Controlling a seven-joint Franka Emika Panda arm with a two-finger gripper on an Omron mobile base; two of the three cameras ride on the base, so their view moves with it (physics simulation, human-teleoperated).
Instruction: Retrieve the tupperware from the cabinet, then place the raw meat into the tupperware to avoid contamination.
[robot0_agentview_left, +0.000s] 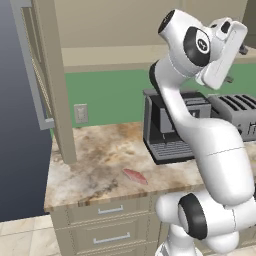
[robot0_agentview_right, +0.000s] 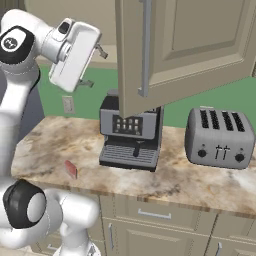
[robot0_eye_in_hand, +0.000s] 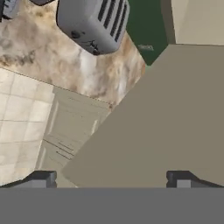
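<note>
Raw meat (robot0_agentview_left: 135, 175) lies flat on the stone counter (robot0_agentview_left: 90, 160), near its front edge and left of the coffee machine (robot0_agentview_right: 129, 137). You can see it as a small pink slab, with nothing touching it. Your gripper (robot0_eye_in_hand: 111, 178) is high up beside the cabinet door (robot0_agentview_right: 185, 45), which hangs open over the coffee machine. Its two dark fingertips (robot0_eye_in_hand: 41, 178) stand wide apart, and you hold nothing between them. Past them you see the flat beige door and, further off, the grey toaster (robot0_eye_in_hand: 94, 24) on the counter. The toaster stands right of the coffee machine.
</note>
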